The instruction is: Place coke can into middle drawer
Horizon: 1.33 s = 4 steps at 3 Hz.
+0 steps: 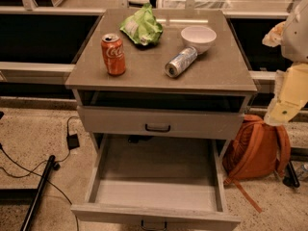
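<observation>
The coke can stands upright on the left side of the cabinet top, red-orange with white script and a silver top. The middle drawer is pulled wide open below, and its pale grey floor is bare. Its dark handle shows at the bottom edge. My gripper hangs at the far right edge of the view. It is beside the cabinet's right front corner, well away from the can, with nothing seen in it.
A green chip bag, a white bowl and a silver-and-pale-blue can lying on its side share the cabinet top. The upper drawer front is near closed. An orange backpack lies on the floor at the right, and cables at the left.
</observation>
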Tool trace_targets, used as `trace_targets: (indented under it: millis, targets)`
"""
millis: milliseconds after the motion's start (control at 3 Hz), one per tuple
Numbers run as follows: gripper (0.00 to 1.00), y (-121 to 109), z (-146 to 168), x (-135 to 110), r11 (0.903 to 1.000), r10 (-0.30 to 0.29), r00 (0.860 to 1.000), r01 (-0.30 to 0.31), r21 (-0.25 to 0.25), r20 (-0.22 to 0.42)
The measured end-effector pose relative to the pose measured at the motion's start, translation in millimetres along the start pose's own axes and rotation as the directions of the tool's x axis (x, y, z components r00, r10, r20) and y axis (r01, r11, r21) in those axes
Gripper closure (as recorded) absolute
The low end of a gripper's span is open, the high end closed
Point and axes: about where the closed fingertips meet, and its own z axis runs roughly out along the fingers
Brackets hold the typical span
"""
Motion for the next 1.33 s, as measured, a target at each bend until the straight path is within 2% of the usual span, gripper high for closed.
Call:
trace_targets:
  millis: [333,667,1000,1333]
  targets:
    - [0.0,-1,-1,-1,1.0,0.004,1.0,-0.004,0.001,0.003]
    - [0.0,-13,9,-54,0.9986,-0.045,0.996,0.047,-0.023,0.08]
    - [0.0,-35,16,-140,0.9904,-0.123,0.977,0.132,-0.04,0.175]
    - [0.0,-63,32,-224,0.9824,-0.149,0.945,0.175,-0.066,0.29]
